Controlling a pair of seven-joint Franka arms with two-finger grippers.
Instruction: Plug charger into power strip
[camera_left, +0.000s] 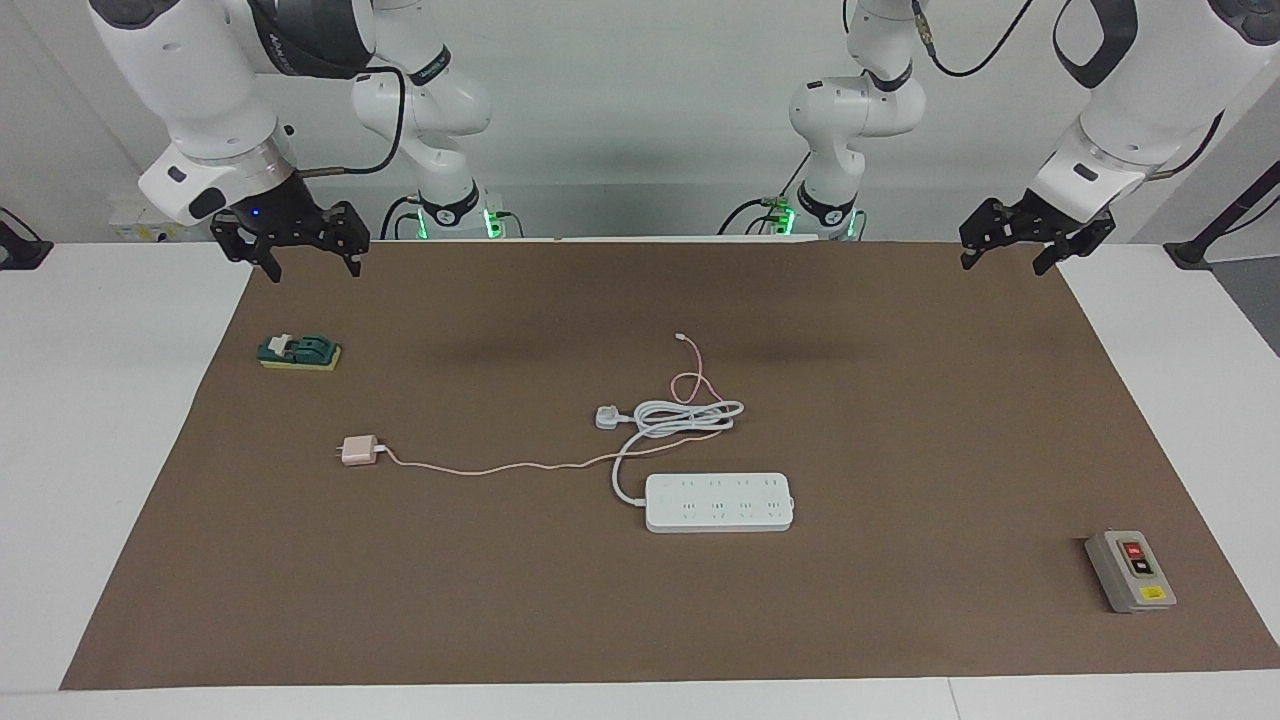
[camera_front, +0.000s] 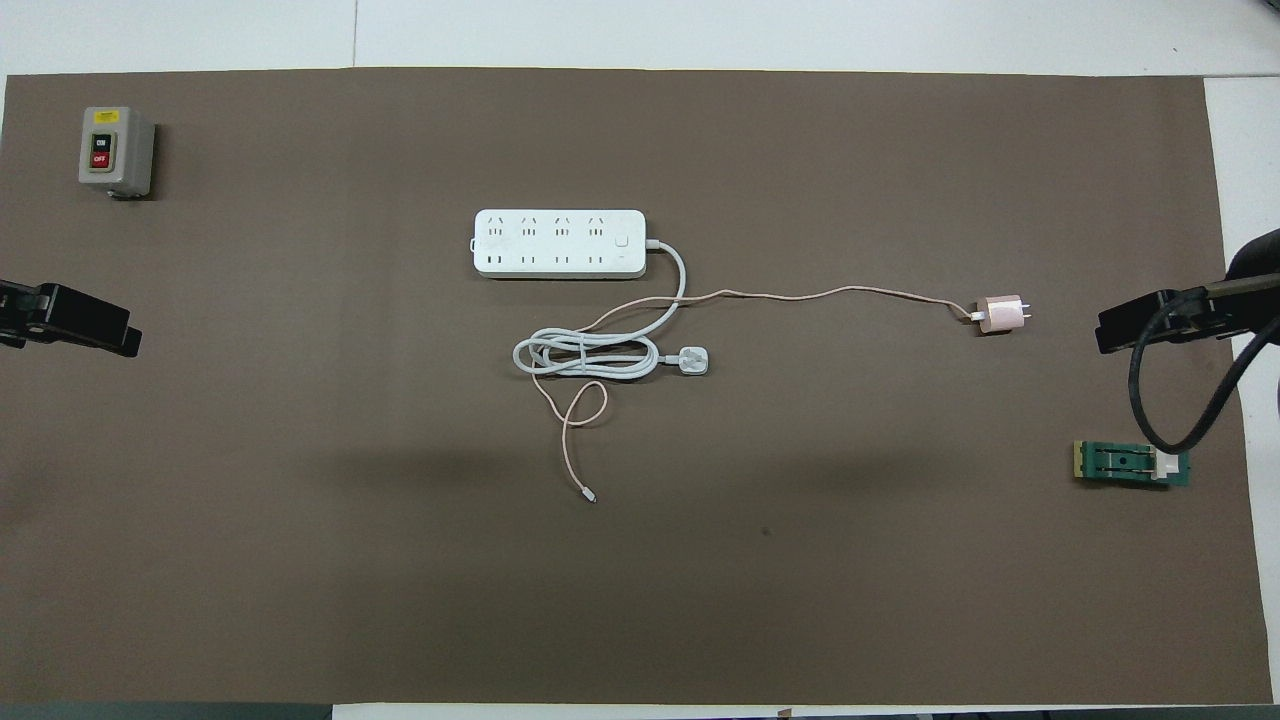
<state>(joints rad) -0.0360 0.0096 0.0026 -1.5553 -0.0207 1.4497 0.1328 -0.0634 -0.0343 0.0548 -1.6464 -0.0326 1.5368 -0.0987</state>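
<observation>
The pale-pink charger (camera_left: 358, 450) (camera_front: 1002, 314) lies on the brown mat toward the right arm's end, with its prongs pointing away from the power strip. Its thin pink cable (camera_left: 500, 468) runs to the middle and loops through the strip's coiled white cord (camera_left: 690, 415). The white power strip (camera_left: 718, 501) (camera_front: 558, 243) lies flat in the middle, sockets up and none filled. My right gripper (camera_left: 311, 265) (camera_front: 1150, 325) is open, empty and raised over the mat's edge at its own end. My left gripper (camera_left: 1004, 265) (camera_front: 80, 328) is open, empty and raised over the other end.
The strip's white three-pin plug (camera_left: 607, 416) (camera_front: 693, 360) lies beside the coil. A grey box with red and black buttons (camera_left: 1130, 572) (camera_front: 115, 150) stands at the left arm's end, farther from the robots. A green switch block (camera_left: 300, 352) (camera_front: 1130, 464) lies on the robots' side of the right gripper.
</observation>
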